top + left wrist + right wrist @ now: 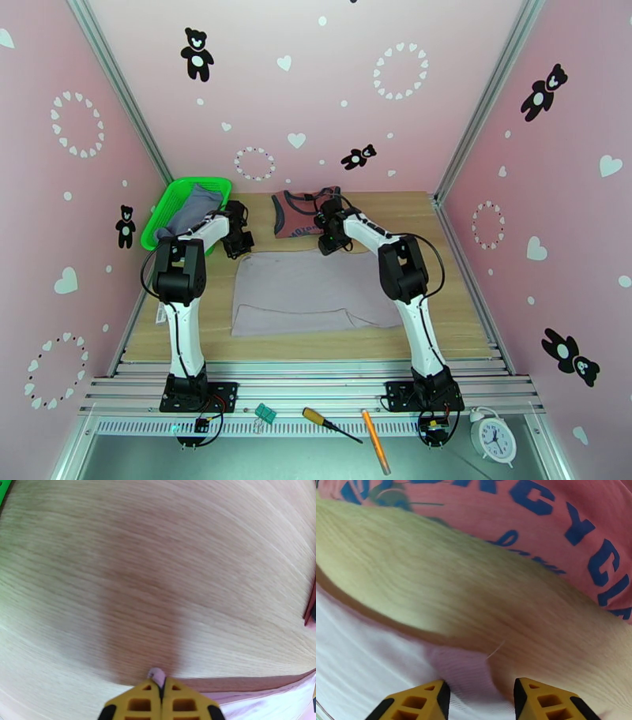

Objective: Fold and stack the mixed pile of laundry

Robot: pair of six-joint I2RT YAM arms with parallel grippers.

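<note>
A pale grey-lilac shirt (312, 292) lies spread flat in the middle of the wooden table. My left gripper (237, 241) sits at its far left corner. In the left wrist view the yellow fingers (138, 703) are shut on a small pinch of the lilac shirt (268, 701). My right gripper (330, 241) is at about the middle of the shirt's far edge, and in its wrist view it (482, 695) stands open with lilac cloth (375, 657) lying between the fingers. The rust-red top (296, 215) with blue lettering (561, 511) lies just beyond. A blue-grey piece (193, 211) rests in the basket.
The green mesh basket (160, 211) stands at the back left corner against the pink wall. A screwdriver (332, 424), an orange pen (375, 440), a green clip (265, 412) and a small clock (494, 438) lie below the table's near rail.
</note>
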